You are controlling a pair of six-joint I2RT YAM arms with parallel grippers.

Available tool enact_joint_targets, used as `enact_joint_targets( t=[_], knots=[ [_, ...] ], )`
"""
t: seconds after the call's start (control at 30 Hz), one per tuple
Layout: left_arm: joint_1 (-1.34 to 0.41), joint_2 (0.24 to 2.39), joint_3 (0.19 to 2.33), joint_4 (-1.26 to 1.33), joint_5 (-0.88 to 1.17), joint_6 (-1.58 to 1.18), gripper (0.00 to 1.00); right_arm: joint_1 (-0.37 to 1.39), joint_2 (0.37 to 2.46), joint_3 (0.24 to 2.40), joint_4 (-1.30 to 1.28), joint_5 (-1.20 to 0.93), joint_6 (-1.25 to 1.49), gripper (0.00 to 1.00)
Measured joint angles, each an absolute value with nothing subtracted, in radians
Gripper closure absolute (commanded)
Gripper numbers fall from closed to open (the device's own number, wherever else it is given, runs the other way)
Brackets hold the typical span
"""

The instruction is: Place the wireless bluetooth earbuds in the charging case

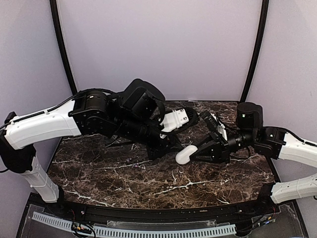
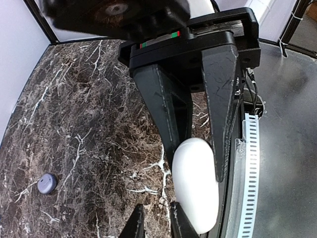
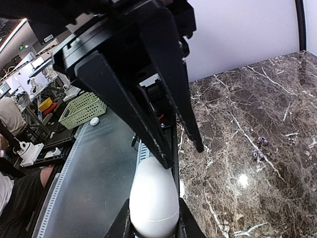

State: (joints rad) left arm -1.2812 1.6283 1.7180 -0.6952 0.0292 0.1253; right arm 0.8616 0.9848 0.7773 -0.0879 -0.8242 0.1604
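My right gripper is shut on a plain white oval pebble, held well above the dark marble table; its fingers clamp the pebble's wide end in the right wrist view. My left gripper is slightly open and empty, its fingertips right beside the pebble, one finger touching its tip. A small lavender rounded charging case lies far off on the marble. Two tiny pale earbuds lie on the table. The case is hidden in the top view.
A white perforated strip runs along the table's near edge, with a grey metal ledge beyond it. A green basket stands off the table. Pale walls close the back and sides.
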Motion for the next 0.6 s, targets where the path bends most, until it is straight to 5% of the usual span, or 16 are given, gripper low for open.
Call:
enact_joint_targets(
  t=[0.07,0.27,0.4,0.6],
  knots=[
    [-1.3,1.642,1.735,-0.702,-0.022,0.133,0.77,0.844,0.985,0.765,-0.08,-0.842,0.178,1.0],
    [-1.319,1.642,1.723,-0.693,-0.168,0.133,0.27,0.81,0.992,0.744,-0.052,-0.828,0.214,1.0],
    [-1.291,1.569,1.629,-0.643,-0.191,0.134,0.07,0.804,1.006,0.738,-0.018,-0.807,0.242,1.0],
    [-1.282,1.452,1.546,-0.561,-0.19,0.165,0.08,0.796,1.06,0.737,0.013,-0.774,0.297,1.0]
  ],
)
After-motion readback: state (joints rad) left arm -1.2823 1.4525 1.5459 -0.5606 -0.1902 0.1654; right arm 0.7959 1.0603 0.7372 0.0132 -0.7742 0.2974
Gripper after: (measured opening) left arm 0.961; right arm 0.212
